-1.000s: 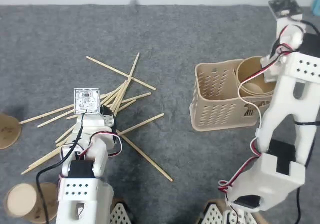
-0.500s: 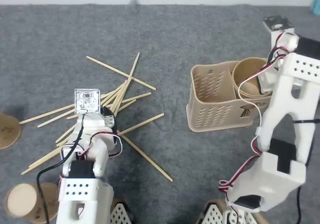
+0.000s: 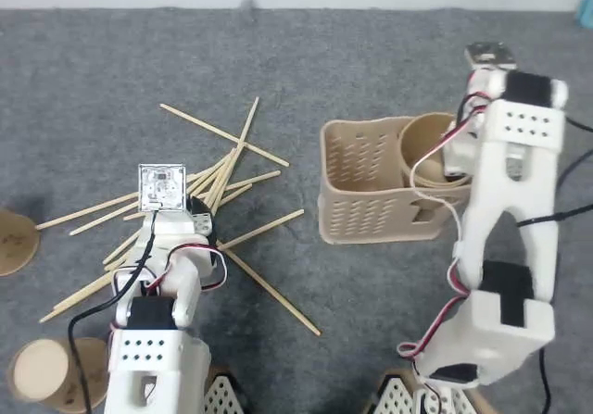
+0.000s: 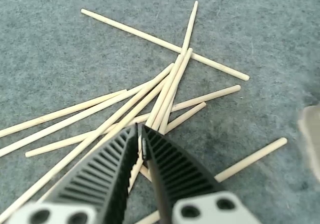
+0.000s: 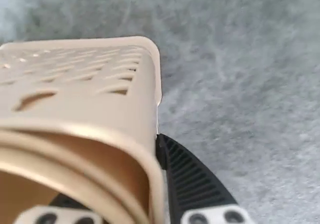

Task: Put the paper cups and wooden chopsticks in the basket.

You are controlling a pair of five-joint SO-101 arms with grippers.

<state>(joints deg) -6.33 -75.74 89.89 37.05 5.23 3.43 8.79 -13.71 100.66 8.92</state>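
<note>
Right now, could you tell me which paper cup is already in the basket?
The cup standing inside the basket's right end; the other cups lie outside it, far to the left.

Left arm (image 3: pixel 159 294) hanging low, wrist bending downward; left tool (image 4: pixel 139 130) pointing down, jaws pressing together, gripping nothing. Right arm (image 3: pixel 508 229) stretching forward; right tool (image 5: pixel 152 151) clamping basket (image 5: pixel 85 78) wall.

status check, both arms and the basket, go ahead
Left end effector shut above chopsticks. Right end effector clamped on basket wall, paper cup inside. More cups loose, far left.
</note>
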